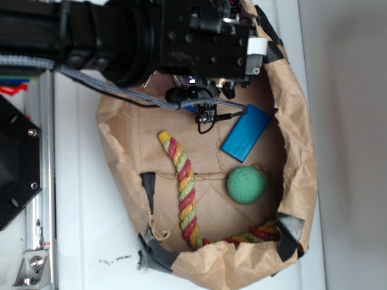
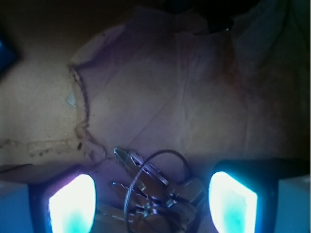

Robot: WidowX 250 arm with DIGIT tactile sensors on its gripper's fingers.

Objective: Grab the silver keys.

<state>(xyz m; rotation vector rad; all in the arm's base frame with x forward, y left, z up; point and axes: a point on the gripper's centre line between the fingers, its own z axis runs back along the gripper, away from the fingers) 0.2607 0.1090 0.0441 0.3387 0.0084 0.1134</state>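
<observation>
In the wrist view the silver keys [image 2: 155,191] lie on the brown paper floor, several shiny blades fanned to the left on a thin wire ring. My gripper [image 2: 152,200] is open and straddles them. Its glowing left pad [image 2: 73,204] and right pad [image 2: 232,199] stand on either side of the bunch, with a gap between each pad and the metal. In the exterior view the gripper [image 1: 202,99] hangs low at the top of the paper-lined basket [image 1: 299,151], and the arm hides the keys there.
A blue flat block [image 1: 245,133] lies just right of the gripper. A green ball [image 1: 246,184] sits below it. A striped rope [image 1: 184,193] runs down the basket's middle and curls right. Crumpled paper walls ring the floor. A metal rail [image 1: 42,181] stands left.
</observation>
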